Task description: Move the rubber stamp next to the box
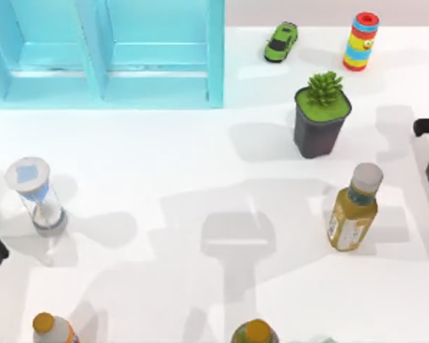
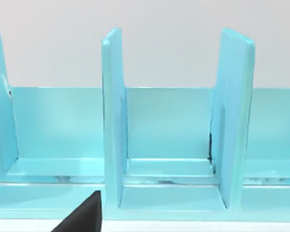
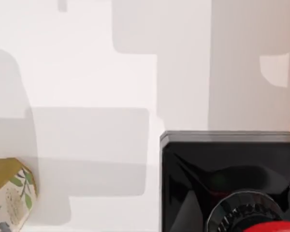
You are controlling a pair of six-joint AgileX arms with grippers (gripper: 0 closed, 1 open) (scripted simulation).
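The rubber stamp (image 3: 229, 181) is seen well apart from the box (image 1: 104, 53), unmoved; gripper states cannot be told.

Bench (image 1: 200, 164) middle open below the box (image 1: 104, 53); potted plant (image 1: 320, 121), bottle (image 1: 354, 209), hourglass (image 1: 37, 194) flank it.

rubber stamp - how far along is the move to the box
Nothing looks done: the rubber stamp still sits at the table's right edge, far from the blue box at the upper left. In hand: the right wrist camera looks down on the stamp's black base from close above, with no grip visible. Left to do: grasp it, carry it across, and set it beside the box. The left arm sits at the left edge.
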